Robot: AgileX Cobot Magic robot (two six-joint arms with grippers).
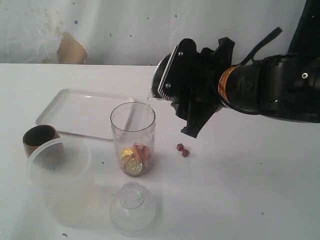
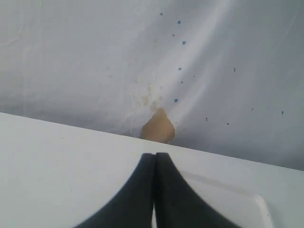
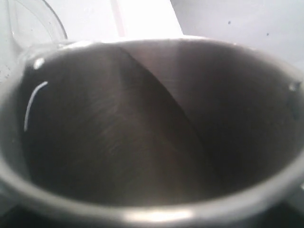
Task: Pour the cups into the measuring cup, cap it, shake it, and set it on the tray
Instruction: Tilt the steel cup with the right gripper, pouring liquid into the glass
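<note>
1. The right fingers [image 1: 189, 114] clamp the tumbler [image 1: 161, 75], which is tipped hard over with its mouth turned down toward the measuring cup [image 1: 132, 145]. The right wrist view looks straight into the tumbler and shows only bare steel, with nothing lodged inside as far as I can tell.
2. The left fingers [image 2: 166, 194] are pressed together on nothing and are held level well above the bench [image 1: 250, 200], with the tray [image 2: 237, 204] beyond them.
3. The measuring cup stands upright and uncapped about mid-bench, with gold discs and brown pieces at its bottom. The tumbler's lip hangs just above the part of the cup's rim nearest the bench's right edge.
4. Two brown bits [image 1: 182, 150] lie on the bench just beside the measuring cup, below the right fingers. I take this as a sign that the lip is too close to the rim. Bring the lip over the middle of the opening before tilting further, and keep the tilt slow.
5. Since the tumbler looks empty, the pour seems about done. Roll it upright while it is over the cup, then set it down well apart from the cup.
6. The lid [image 1: 132, 207] lies toward the near edge, in front of the measuring cup, ready for capping. The tub [image 1: 57, 167] and the brown cup [image 1: 39, 139] sit by the left edge, and the tray lies toward the far left corner.
</note>
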